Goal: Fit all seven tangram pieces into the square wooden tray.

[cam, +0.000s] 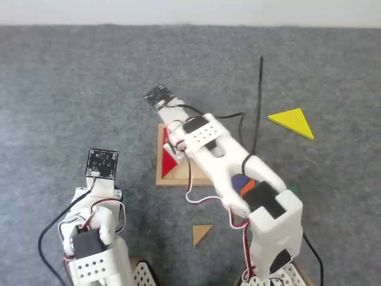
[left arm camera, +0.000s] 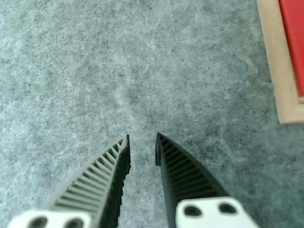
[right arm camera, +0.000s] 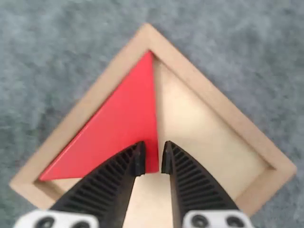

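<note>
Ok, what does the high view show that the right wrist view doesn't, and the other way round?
High view adds: a yellow triangle and a small tan triangle lying on the grey mat outside the tray, plus the left arm. Right wrist view adds: the tray's bare floor, and the fingers of the right gripper slightly apart at a corner of the red triangle. Both: the red triangle seated in the tray.

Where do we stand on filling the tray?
Done: the red triangle sits in the tray, tucked into a corner. In hand: the right hand hovers over that triangle; the left hand hangs over carpet. Left: the yellow triangle, tan triangle, purple piece and orange piece lie outside the tray.
</note>
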`<state>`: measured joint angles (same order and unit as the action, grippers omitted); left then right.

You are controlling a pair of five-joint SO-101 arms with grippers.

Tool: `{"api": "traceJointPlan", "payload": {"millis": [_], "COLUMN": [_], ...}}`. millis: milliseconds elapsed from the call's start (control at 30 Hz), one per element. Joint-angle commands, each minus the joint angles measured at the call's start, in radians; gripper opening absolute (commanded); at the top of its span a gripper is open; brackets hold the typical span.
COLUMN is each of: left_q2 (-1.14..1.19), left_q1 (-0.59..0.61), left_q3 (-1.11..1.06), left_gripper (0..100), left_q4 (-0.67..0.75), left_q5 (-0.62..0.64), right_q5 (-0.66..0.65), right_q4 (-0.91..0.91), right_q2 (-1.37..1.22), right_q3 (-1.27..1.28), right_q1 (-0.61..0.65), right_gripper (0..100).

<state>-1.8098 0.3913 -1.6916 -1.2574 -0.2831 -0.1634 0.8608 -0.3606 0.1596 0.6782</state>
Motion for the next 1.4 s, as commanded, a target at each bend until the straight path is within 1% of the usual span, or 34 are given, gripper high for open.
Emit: {"api": "traceJointPlan", "payload": {"millis": [0, 200, 233, 333, 400, 500, 567, 633, 733, 800, 900, 1033, 1133, 1233, 1367], "left_q2": [-0.012, -0.012, -0.012, -0.012, -0.012, -0.012, -0.012, -0.012, -0.012, -0.012, -0.012, -0.012, -0.012, -0.012, -0.012], "left_q1": [-0.003, -0.003, -0.003, -0.003, -0.003, -0.003, -0.003, -0.003, -0.003, -0.003, -0.003, -0.003, -0.003, -0.003, -0.003], "left_q3": [0.008, 0.008, 0.008, 0.008, 0.008, 0.008, 0.008, 0.008, 0.008, 0.008, 0.008, 0.008, 0.008, 0.008, 0.008], "left_gripper": [9, 9, 9, 9, 9, 9, 9, 9, 9, 9, 9, 9, 9, 9, 9], "left_q4": [-0.006, -0.006, -0.006, -0.006, -0.006, -0.006, -0.006, -0.006, -0.006, -0.006, -0.006, -0.008, -0.008, -0.008, -0.008], "left_q5": [0.006, 0.006, 0.006, 0.006, 0.006, 0.006, 0.006, 0.006, 0.006, 0.006, 0.006, 0.006, 0.006, 0.006, 0.006], "right_q5": [0.012, 0.006, 0.002, -0.068, -0.08, -0.084, -0.084, -0.08, -0.055, 0.023, 0.147, 0.273, 0.356, 0.364, 0.364], "right_q4": [-0.005, 0.05, 0.087, 0.205, 0.254, 0.272, 0.272, 0.266, 0.214, 0.176, 0.166, 0.237, 0.255, 0.331, 0.421], "right_q2": [-0.004, 0.018, 0.041, 0.15, 0.226, 0.331, 0.366, 0.357, 0.265, 0.163, -0.01, -0.216, -0.34, -0.421, -0.489], "right_q3": [-0.031, -0.044, -0.054, -0.074, -0.071, -0.04, -0.034, -0.043, -0.078, -0.133, -0.284, -0.517, -0.672, -0.81, -0.925], "right_q1": [0.053, 0.077, 0.071, 0.047, 0.022, -0.071, -0.174, -0.305, -0.492, -0.591, -0.684, -0.746, -0.765, -0.763, -0.763], "right_gripper": [8.7, 8.9, 9.0, 9.1, 9.1, 9.1, 9.1, 9.1, 9.1, 8.7, 8.7, 8.7, 8.6, 8.6, 8.6]}}
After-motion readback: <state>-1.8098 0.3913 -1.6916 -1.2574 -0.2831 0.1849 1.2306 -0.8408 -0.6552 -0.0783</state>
